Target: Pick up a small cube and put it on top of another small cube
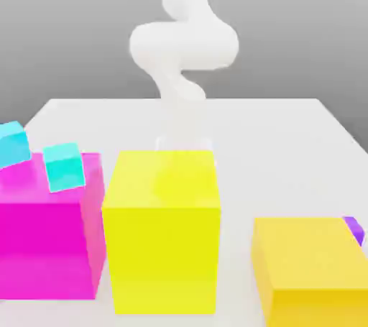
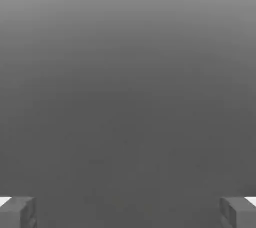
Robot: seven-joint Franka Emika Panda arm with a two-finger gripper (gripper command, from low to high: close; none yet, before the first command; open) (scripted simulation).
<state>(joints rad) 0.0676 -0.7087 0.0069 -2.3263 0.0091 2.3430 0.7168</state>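
A small glossy purple cube (image 1: pixel 354 229) peeks out behind the yellow block at the exterior view's right; most of it is hidden. My white arm (image 1: pixel 183 52) comes down behind the tall yellow block (image 1: pixel 161 232) in the middle, and its hand (image 1: pixel 185 147) is out of view above the picture. In the hand view my gripper (image 2: pixel 128 213) is open, its grey fingertips (image 2: pixel 17 212) far apart, with plain grey surface and nothing between them.
A big magenta block (image 1: pixel 47 239) stands at the exterior view's left, with two small cyan cubes (image 1: pixel 64 167) (image 1: pixel 13 144) on or behind its top. A lower yellow block (image 1: pixel 309 272) sits at the front right. The white table (image 1: pixel 287 146) stretches behind.
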